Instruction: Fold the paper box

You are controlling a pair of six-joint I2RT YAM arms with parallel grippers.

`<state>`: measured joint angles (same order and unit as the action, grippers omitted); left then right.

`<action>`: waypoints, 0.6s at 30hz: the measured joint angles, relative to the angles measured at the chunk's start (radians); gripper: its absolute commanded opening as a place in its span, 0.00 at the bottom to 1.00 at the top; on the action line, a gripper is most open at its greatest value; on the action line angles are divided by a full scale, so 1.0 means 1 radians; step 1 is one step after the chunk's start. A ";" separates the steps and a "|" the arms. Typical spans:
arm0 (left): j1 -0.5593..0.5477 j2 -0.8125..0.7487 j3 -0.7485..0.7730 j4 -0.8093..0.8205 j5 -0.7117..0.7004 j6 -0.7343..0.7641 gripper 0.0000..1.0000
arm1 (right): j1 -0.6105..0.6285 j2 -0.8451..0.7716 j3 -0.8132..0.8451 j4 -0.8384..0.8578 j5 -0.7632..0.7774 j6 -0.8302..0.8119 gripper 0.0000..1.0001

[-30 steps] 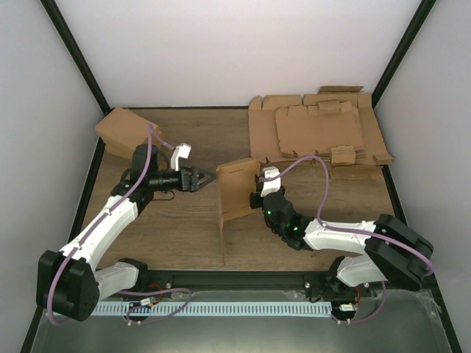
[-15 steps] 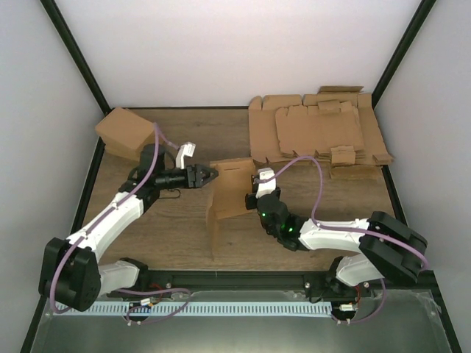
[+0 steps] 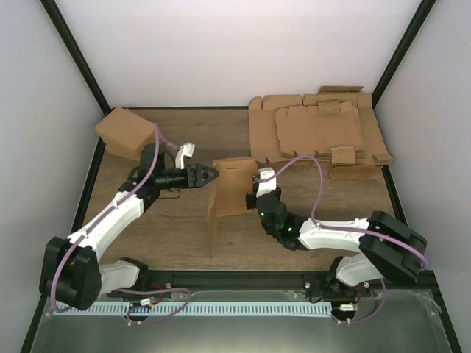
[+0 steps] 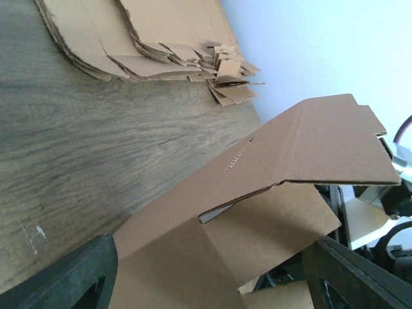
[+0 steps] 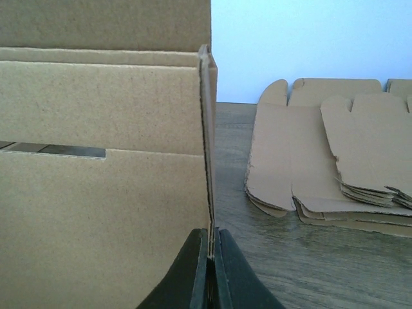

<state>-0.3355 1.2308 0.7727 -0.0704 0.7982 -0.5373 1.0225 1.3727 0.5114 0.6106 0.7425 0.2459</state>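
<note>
Bright even light, soft shadows

White walls (image 3: pixel 235 51) and black posts (image 3: pixel 76 51) enclose the wooden table (image 3: pixel 176 229).

No text or label can be read on the paper box (image 3: pixel 235 193) or, seemingly, the distant cardboard sheets (image 3: pixel 316 136).

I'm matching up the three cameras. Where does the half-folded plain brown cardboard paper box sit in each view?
Top external: the half-folded plain brown cardboard paper box stands near the picture's centre.
Left wrist: the paper box fills the lower right.
Right wrist: the paper box fills the left half.
Shared landmark: the pile of flat brown cardboard sheets, upper right there, top left and right in the wrist views.
</note>
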 measured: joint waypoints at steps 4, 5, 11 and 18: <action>0.012 -0.039 0.000 -0.014 -0.016 -0.045 0.69 | 0.000 0.005 0.006 -0.008 0.013 0.006 0.01; 0.016 -0.048 0.000 -0.011 -0.018 -0.058 0.67 | 0.000 0.005 0.006 -0.008 0.014 0.006 0.01; 0.026 -0.066 -0.021 0.034 -0.027 -0.115 0.68 | 0.001 0.018 0.026 -0.027 0.018 0.010 0.01; 0.035 -0.090 -0.066 0.074 -0.039 -0.164 0.84 | 0.002 0.028 0.039 -0.039 0.026 0.010 0.01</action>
<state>-0.3004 1.1408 0.7071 0.0032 0.7589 -0.7013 1.0248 1.4010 0.5507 0.5720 0.7685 0.2562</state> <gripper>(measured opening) 0.779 0.029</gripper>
